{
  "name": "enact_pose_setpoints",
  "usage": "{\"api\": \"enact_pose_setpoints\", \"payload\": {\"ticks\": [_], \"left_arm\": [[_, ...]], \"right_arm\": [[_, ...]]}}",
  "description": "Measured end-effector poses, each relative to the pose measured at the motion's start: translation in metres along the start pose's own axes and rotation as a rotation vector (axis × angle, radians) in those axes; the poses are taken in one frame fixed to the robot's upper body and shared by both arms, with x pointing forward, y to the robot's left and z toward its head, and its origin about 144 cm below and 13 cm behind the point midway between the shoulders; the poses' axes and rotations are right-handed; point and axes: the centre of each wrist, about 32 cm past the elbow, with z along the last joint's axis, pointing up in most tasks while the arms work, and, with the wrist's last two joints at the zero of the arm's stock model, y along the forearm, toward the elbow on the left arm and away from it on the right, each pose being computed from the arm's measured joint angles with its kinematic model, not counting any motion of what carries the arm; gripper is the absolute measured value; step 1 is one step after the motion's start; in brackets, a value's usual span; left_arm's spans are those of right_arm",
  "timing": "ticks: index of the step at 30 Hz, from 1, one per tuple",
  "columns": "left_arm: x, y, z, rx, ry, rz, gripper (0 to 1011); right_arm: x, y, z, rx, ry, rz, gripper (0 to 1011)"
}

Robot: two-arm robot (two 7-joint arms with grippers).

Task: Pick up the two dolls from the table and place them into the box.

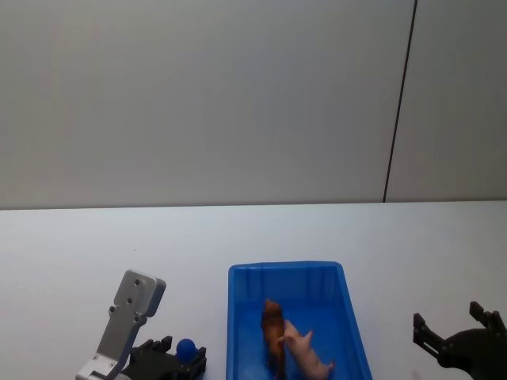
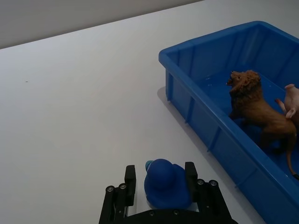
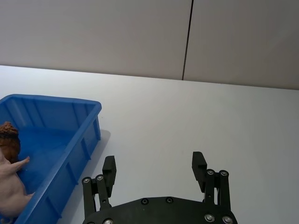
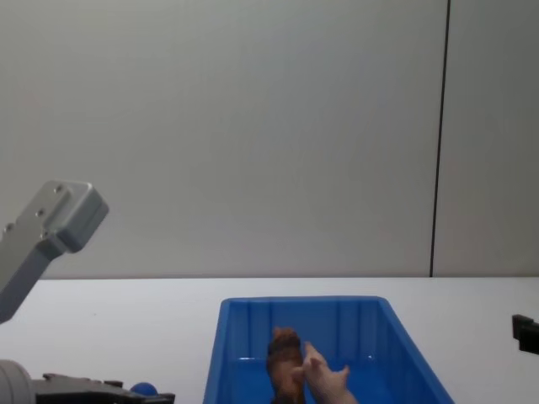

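Observation:
Both dolls lie inside the blue box (image 1: 285, 267) on the white table (image 1: 95, 253). The reddish-brown furry doll (image 1: 273, 324) stands in the box's middle, and the pale pink pig (image 1: 310, 356) leans against its right side. In the left wrist view the brown doll (image 2: 254, 105) and part of the pig (image 2: 292, 98) show over the box wall (image 2: 205, 42). My left gripper (image 2: 160, 177) sits low on the table left of the box, open, with a small blue rubber duck (image 2: 163, 179) between its fingers. My right gripper (image 3: 154, 165) hovers open and empty to the right of the box (image 3: 51, 99).
The blue rubber duck (image 1: 186, 347) rests on the table at the near left, inside my left gripper (image 1: 182, 348). My right gripper (image 1: 455, 328) is at the near right. Bare white tabletop stretches behind the box to a grey wall.

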Motion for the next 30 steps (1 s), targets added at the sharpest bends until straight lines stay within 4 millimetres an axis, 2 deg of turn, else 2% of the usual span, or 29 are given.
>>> {"api": "enact_pose_setpoints", "payload": {"ticks": [7,8,9,12,20,30], "left_arm": [[0.0,-0.003,-0.002,0.004,-0.014,-0.009,473],[0.0,-0.003,-0.002,0.004,-0.015,-0.01,473],[0.0,-0.003,-0.002,0.003,-0.016,-0.011,401],[0.0,-0.004,-0.002,0.0,-0.02,-0.015,316],[-0.001,-0.004,0.0,-0.024,-0.031,-0.025,261],[-0.001,0.004,0.015,-0.116,-0.068,-0.027,202]], "right_arm": [[0.0,0.0,0.0,0.0,0.0,0.0,1001],[0.0,0.0,0.0,0.0,0.0,0.0,1001],[0.0,0.0,0.0,0.0,0.0,0.0,1001],[0.0,0.0,0.0,0.0,0.0,0.0,1001],[0.0,0.0,0.0,0.0,0.0,0.0,1001],[0.0,0.0,0.0,0.0,0.0,0.0,1001]]}}
